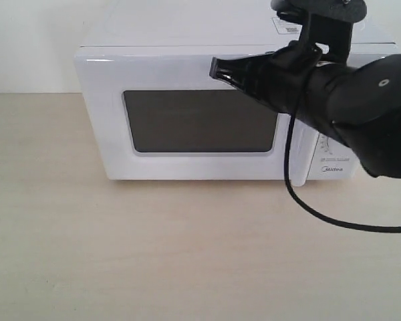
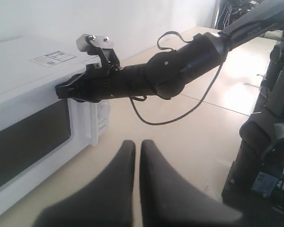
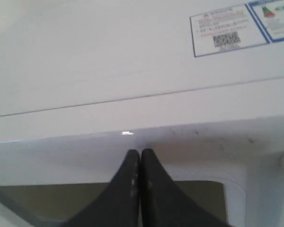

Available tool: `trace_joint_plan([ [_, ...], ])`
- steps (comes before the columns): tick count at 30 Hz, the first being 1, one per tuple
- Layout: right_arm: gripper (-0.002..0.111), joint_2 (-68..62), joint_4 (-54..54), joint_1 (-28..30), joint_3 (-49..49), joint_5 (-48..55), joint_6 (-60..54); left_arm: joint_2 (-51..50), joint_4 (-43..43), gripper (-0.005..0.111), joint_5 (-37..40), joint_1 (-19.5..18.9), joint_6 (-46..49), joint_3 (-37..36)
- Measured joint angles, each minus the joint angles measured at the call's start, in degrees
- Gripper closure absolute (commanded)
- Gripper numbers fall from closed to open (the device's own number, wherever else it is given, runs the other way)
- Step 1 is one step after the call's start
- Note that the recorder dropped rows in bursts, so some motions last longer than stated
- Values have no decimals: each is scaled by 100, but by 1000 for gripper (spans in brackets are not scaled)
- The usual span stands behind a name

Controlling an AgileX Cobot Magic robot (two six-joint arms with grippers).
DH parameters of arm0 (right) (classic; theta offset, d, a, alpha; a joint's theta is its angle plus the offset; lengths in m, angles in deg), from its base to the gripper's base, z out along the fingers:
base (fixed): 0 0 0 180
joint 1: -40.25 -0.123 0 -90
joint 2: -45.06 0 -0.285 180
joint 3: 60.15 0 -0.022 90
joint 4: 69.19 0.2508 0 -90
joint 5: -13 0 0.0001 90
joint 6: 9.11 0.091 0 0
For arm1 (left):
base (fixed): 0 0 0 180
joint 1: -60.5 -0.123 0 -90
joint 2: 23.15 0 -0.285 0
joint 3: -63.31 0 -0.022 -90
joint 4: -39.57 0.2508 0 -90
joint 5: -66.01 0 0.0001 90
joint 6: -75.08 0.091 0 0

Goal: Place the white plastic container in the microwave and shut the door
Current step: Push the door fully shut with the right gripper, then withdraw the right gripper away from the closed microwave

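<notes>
The microwave (image 1: 187, 33) is glossy white all over, and its door (image 1: 103, 120) is the same white around a dark grey-brown window (image 1: 200, 120). On the microwave's top, a white sticker (image 3: 225, 30) has a blue border and a black square code. The table (image 1: 120, 254) under the microwave is pale beige wood with faint grain. The right gripper (image 1: 214, 67), the cable (image 1: 301, 200) before the microwave and the left gripper (image 2: 137, 146) are matte black.

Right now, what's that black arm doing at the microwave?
The robot's right gripper, shut, has its tip against the upper front of the door of the microwave, which looks closed. The left gripper, also shut, hangs over the table, holding nothing. No white container shows; the dark window hides the inside.
</notes>
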Motion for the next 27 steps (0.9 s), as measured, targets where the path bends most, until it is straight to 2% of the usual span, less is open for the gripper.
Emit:
trace_joint_plan([
  [7, 108, 1317, -50, 10, 624, 776, -1147, 0, 0, 102, -486, 0, 0, 0],
  [18, 108, 4162, -60, 10, 1801, 1940, -1364, -114, -288, 102, -1193, 0, -7, 0],
  [27, 108, 5845, -60, 32, 2346, 2438, -1386, -114, -363, 102, -1221, 0, -7, 0],
])
